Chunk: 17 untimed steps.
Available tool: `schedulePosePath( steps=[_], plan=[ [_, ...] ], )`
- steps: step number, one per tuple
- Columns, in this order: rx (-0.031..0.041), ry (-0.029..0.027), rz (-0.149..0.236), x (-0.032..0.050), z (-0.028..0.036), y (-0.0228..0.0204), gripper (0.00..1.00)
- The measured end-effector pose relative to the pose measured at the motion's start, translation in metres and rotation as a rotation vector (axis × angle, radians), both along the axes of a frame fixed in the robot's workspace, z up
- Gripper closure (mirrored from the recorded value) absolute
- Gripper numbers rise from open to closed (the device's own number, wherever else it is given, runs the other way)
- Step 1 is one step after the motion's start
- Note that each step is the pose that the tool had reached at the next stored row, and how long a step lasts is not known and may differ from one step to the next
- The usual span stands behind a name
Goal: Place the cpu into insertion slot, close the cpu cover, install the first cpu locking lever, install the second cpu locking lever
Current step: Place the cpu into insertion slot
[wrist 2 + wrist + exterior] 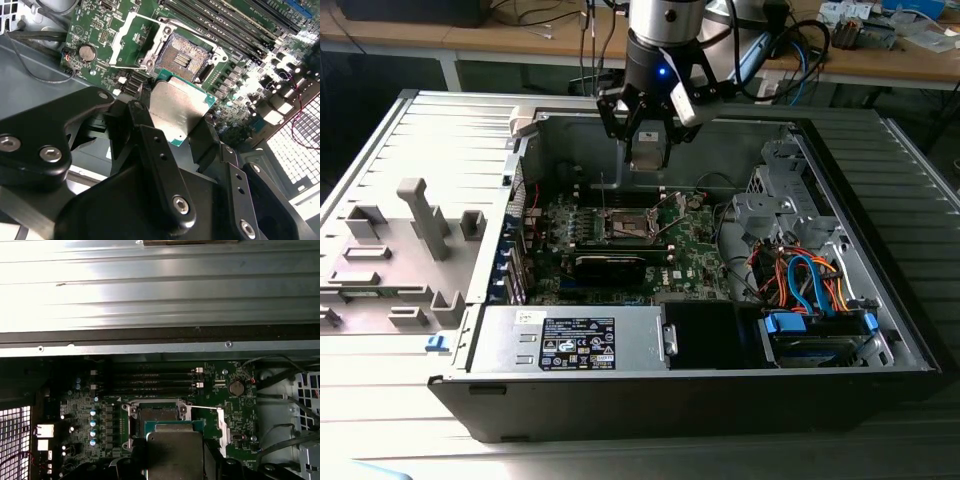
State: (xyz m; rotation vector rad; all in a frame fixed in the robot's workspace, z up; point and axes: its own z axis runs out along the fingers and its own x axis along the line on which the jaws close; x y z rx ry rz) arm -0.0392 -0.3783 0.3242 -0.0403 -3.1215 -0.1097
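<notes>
Cpu (176,102) edges hidden by tool (170,121)

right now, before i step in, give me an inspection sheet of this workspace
surface: ribbed grey table carrying an open computer case
job's things: cpu held above the insertion slot, not seated; slot bare; cpu cover open
clutter: grey fixture blocks at the exterior view's left
grippers: pincer shut on the cpu
cables: orange and blue cables inside the case
surroundings: wooden bench behind
</notes>
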Motion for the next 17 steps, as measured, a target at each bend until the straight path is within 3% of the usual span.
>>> schedulePosePath(
  steps=[17],
  plan=[
    [0.0000, 0.0000, 0.000, 0.0000, -0.0039, -0.0036, 0.45]
  ],
)
